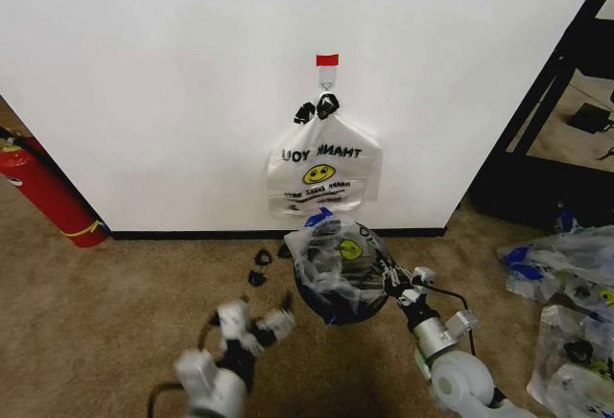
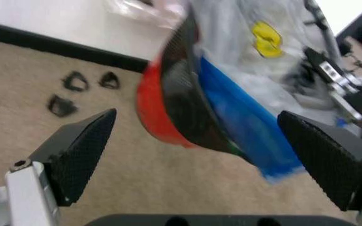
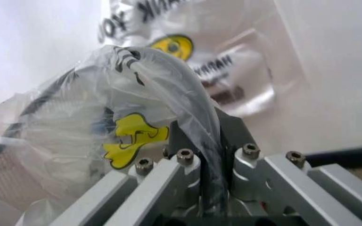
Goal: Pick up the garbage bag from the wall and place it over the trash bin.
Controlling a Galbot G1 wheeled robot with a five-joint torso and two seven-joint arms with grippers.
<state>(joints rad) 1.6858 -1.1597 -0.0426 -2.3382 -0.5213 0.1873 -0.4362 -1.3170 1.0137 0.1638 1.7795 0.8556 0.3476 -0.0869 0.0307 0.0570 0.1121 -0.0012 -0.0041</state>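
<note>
The garbage bag (image 1: pixel 338 257) is being draped over the trash bin (image 1: pixel 336 305) at the lower centre of the head view, below the wall (image 1: pixel 173 82). A similar bag (image 1: pixel 323 167) is hanging on the hook at frame centre. The step is best done by the film being kept taut and drawn evenly over the rim. The right gripper (image 1: pixel 391 279) is being pressed together on a fold of the bag at the bin's right edge. The left gripper (image 1: pixel 261 327), lower left of the bin, is being held spread wide, touching nothing.

silver arms, black textured gripper (image 2: pixel 200 160) pads
</note>
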